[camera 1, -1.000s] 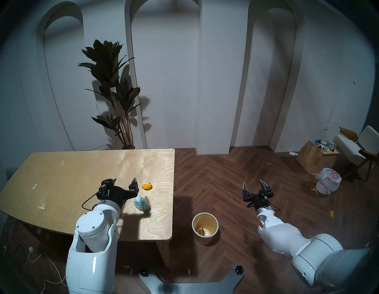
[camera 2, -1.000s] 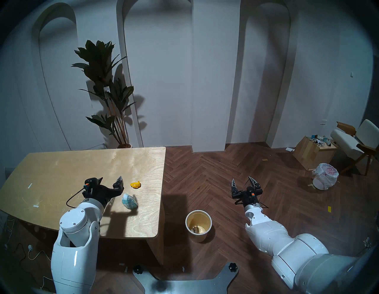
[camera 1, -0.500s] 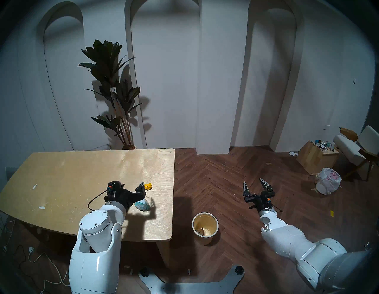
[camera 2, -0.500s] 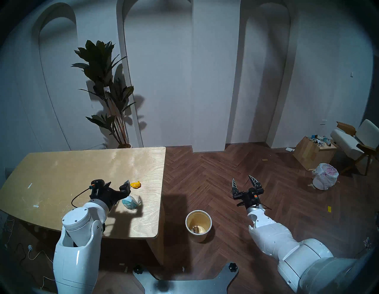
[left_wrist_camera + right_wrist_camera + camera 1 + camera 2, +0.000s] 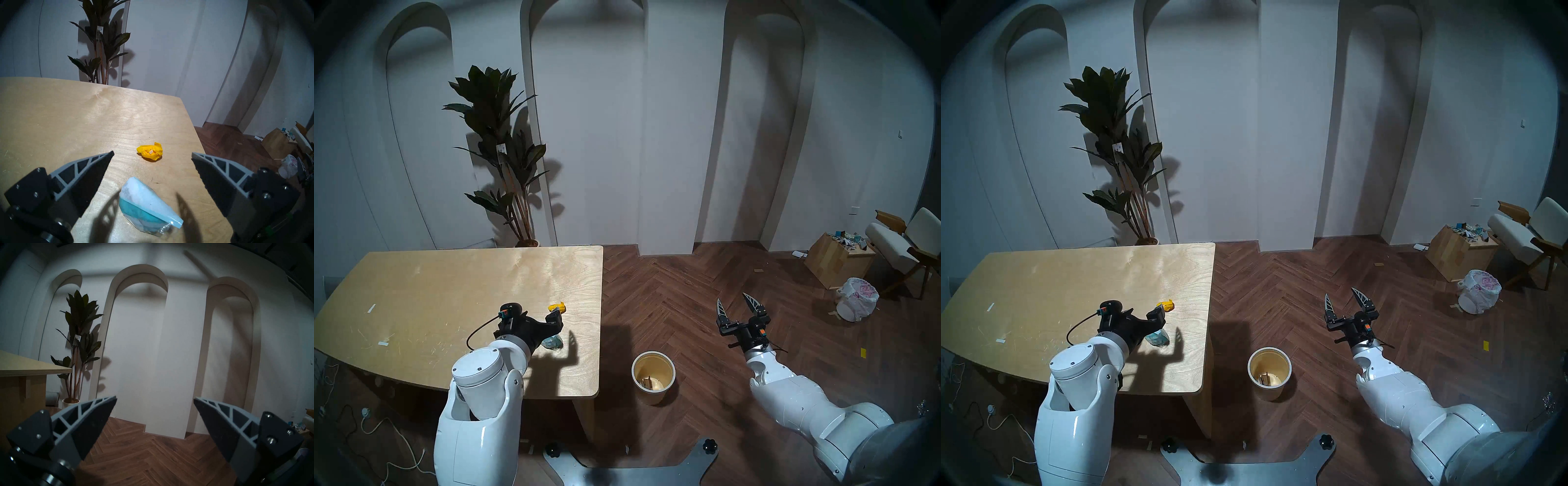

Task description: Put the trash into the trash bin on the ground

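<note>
A teal-and-white plastic wrapper point(image 5: 146, 202) point(image 5: 553, 342) lies on the wooden table point(image 5: 449, 288) near its right edge. My left gripper point(image 5: 152, 153) hovers open over it, one finger on each side, touching nothing. A yellow paper lump point(image 5: 150, 151) point(image 5: 560, 307) sits just beyond the fingertips. The cream trash bin point(image 5: 653, 397) stands on the floor right of the table, with a pale scrap point(image 5: 648, 382) at its bottom. My right gripper point(image 5: 732, 298) point(image 5: 155, 397) hangs open and empty over the floor, right of the bin.
A tall potted plant point(image 5: 504, 152) stands behind the table. At the far right are a square wooden box point(image 5: 833, 261) of scraps, a white bin with a printed bag point(image 5: 857, 303) and a chair point(image 5: 904, 244). Cables point(image 5: 382, 427) lie on the floor at the left.
My left arm has moved right along the table and brought its open gripper down over the wrapper, now partly hiding it. The right arm has drifted slightly right.
</note>
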Action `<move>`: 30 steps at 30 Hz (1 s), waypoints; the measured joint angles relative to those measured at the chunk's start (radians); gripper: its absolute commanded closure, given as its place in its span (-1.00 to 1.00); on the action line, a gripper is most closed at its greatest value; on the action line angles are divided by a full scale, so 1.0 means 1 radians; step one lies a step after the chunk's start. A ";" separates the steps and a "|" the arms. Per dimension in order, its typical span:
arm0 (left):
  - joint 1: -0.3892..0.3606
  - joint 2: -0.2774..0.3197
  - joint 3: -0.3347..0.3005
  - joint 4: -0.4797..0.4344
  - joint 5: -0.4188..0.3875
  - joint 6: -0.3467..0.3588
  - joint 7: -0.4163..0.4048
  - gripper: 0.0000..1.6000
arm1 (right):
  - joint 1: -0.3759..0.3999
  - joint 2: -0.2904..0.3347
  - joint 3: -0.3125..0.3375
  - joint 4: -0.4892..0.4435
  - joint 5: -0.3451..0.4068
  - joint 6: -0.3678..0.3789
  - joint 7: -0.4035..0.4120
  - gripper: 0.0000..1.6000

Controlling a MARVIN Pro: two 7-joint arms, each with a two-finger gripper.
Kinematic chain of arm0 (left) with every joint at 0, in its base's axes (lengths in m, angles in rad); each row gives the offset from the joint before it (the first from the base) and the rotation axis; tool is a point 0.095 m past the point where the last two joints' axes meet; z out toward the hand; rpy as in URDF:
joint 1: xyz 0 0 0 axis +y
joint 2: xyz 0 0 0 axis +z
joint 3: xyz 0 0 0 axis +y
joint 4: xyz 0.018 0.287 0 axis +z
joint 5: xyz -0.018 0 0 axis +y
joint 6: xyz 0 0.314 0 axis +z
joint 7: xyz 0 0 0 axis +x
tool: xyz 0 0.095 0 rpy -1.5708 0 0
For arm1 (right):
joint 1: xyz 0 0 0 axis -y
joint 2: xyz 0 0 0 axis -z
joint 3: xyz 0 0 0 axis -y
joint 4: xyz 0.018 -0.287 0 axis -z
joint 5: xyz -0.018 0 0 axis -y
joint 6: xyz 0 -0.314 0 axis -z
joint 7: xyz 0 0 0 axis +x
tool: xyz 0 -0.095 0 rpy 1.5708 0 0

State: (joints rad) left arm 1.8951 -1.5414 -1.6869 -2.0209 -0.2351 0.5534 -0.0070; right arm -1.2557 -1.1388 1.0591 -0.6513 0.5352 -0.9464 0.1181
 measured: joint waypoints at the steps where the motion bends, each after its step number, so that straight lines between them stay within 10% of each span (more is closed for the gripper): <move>1: 0.002 -0.001 0.001 -0.002 0.001 0.005 0.004 -1.00 | -0.005 0.003 0.001 -0.009 0.002 0.000 0.003 -1.00; 30: 0.030 -0.063 0.066 -0.024 0.036 0.149 0.128 -1.00 | -0.207 0.139 0.038 -0.384 0.088 -0.001 0.068 -1.00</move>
State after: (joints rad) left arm 1.9253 -1.6046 -1.6205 -2.0452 -0.1989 0.7022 0.1208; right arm -1.4623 -0.9995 1.0972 -1.0353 0.6230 -0.9470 0.1865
